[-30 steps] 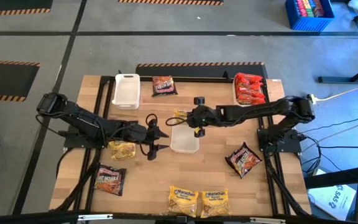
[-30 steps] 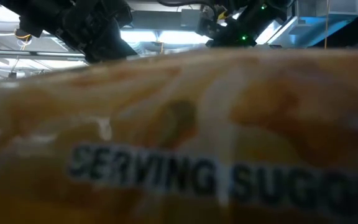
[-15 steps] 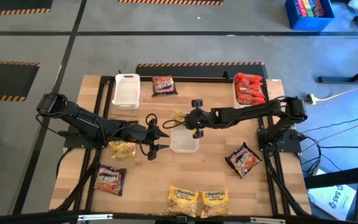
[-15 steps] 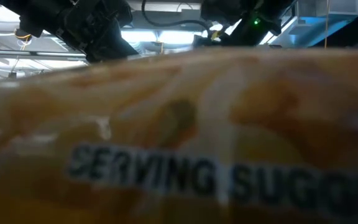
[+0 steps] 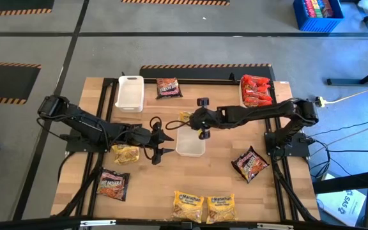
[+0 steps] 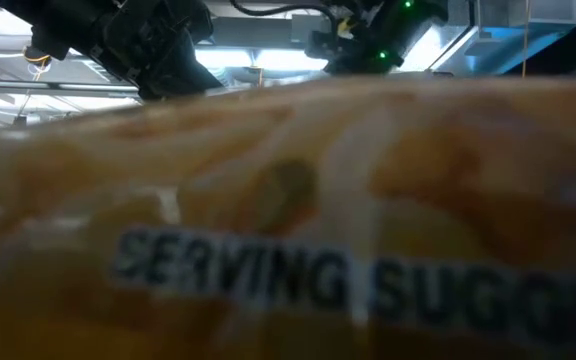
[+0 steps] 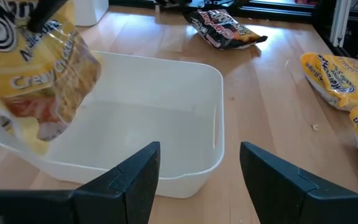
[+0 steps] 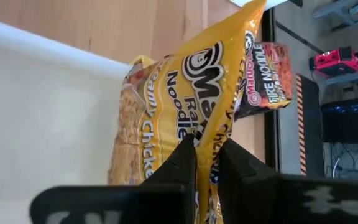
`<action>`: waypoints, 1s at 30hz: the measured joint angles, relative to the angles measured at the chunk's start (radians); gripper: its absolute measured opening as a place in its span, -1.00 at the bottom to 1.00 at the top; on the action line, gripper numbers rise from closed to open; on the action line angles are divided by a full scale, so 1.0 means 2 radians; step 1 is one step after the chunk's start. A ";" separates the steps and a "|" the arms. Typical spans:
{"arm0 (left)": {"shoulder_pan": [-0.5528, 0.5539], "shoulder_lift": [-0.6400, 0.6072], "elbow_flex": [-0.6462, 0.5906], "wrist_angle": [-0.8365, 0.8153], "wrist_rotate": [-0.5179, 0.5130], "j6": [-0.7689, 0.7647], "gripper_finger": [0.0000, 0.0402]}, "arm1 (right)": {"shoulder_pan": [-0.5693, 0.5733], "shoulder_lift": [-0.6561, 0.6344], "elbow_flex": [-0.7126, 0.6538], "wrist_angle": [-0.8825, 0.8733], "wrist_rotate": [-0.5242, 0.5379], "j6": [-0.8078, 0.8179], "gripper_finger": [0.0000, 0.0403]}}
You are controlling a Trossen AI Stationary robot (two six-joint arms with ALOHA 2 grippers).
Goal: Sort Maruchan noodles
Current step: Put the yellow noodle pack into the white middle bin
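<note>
Your right gripper (image 8: pixel 207 163) pinches a yellow packet (image 8: pixel 185 106) over the middle white tray (image 7: pixel 185 81), so lower it inside before letting go, while the left gripper (image 7: pixel 199 168) waits spread beside it.

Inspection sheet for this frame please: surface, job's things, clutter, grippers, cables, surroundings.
Surface: wooden table.
Job's things: yellow packet hanging over the middle tray; red packets in the corner tray; others loose on the table.
Clutter: nothing seen.
Grippers: right gripper jaws shut on the yellow packet; left gripper jaws open, empty, beside the middle tray.
Cables: leads on the floor.
Surroundings: blue crate, striped floor tape.
</note>
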 joint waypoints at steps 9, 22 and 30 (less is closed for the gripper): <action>0.000 0.000 0.000 0.000 0.000 -0.001 0.07 | 0.000 0.008 0.003 -0.027 -0.007 0.000 -0.89; 0.000 0.000 0.000 0.003 0.000 -0.001 0.07 | 0.000 0.041 0.014 -0.045 -0.002 0.015 -0.89; 0.006 0.000 0.000 0.005 -0.023 0.001 0.07 | 0.000 0.036 0.064 -0.091 -0.004 0.016 -0.89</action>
